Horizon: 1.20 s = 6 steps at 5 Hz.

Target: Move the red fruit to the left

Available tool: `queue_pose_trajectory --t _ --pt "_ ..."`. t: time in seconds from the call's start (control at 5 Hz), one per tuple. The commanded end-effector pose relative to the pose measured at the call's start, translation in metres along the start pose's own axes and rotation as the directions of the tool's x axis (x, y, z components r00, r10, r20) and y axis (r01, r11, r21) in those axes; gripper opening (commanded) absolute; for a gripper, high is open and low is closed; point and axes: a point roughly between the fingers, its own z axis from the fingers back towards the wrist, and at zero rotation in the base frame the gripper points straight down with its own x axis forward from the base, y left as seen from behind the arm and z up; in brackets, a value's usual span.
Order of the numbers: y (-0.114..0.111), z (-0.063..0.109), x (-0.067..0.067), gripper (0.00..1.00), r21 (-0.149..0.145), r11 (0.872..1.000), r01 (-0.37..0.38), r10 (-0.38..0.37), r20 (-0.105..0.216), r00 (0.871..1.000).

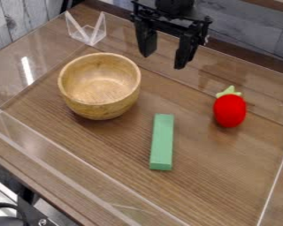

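The red fruit [230, 109] is a small bright red strawberry-like toy with a green leafy top, lying on the wooden table at the right. My gripper [164, 51] hangs above the table's far side, up and to the left of the fruit, well apart from it. Its two black fingers point down and stand open with nothing between them.
A round wooden bowl [100, 85] sits at the left. A long flat green block [164, 141] lies in the middle near the front. Clear plastic walls [271, 190] fence the table's edges, and a clear folded piece [85, 29] stands at the back left.
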Motion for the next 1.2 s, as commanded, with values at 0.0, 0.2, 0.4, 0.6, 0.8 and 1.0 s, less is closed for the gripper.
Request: queue_pose_trajectory --t 0.0,0.2,0.4,0.6,0.8,1.0 --pt "-0.008 -0.010 0.000 1.00 -0.009 1.000 -0.002 0.002 -0.024 1.000" --pt "-0.039 -0.021 0.009 1.00 -0.023 1.000 0.016 -0.017 -0.025 1.000" --pt "-0.070 -0.026 0.025 1.00 -0.024 1.000 0.018 -0.018 -0.009 1.000" --pt "-0.090 -0.031 0.039 1.00 -0.029 1.000 0.013 -0.013 0.003 1.000" --pt "-0.098 -0.035 0.046 1.00 -0.021 1.000 0.016 -0.016 0.012 1.000" --pt "-0.101 -0.040 0.050 1.00 -0.010 1.000 0.001 -0.001 0.010 1.000"
